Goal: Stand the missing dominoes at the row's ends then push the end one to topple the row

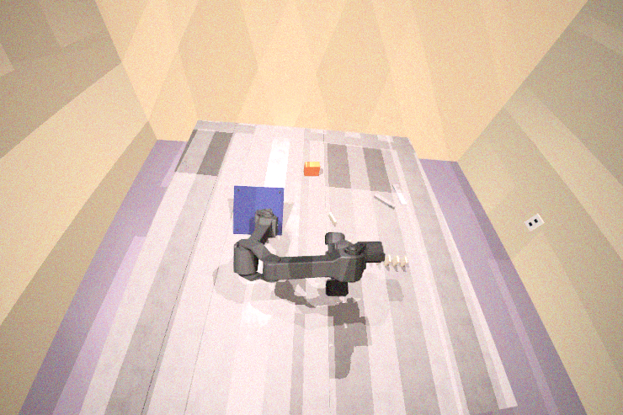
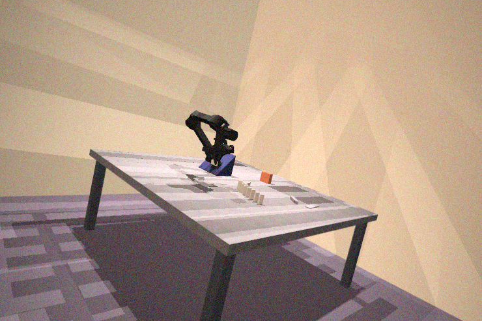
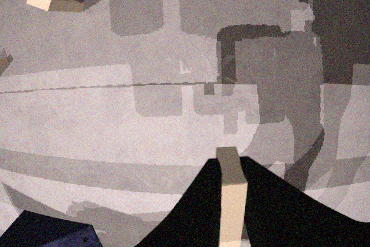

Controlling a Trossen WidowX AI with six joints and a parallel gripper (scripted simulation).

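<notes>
- One domino (image 2: 213, 163) (image 3: 233, 209) was clamped in the nearly closed gripper (image 2: 214, 165) (image 3: 226, 167), lower right of the wrist view.
- Placing it and toppling the row (image 1: 396, 262) (image 2: 250, 192) apparently remained.

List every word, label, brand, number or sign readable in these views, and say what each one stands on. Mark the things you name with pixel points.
No readable text anywhere.
Orange block (image 1: 311, 169) (image 2: 266, 177): no lettering visible.
Blue wedge (image 1: 247, 203) (image 2: 228, 165): small dark dots only, no characters.
Wall plate (image 1: 527, 222): two dark squares, no marking legible.
Arm (image 1: 301, 267) (image 2: 199, 134): any brand would be too small and grainy to read.
</notes>
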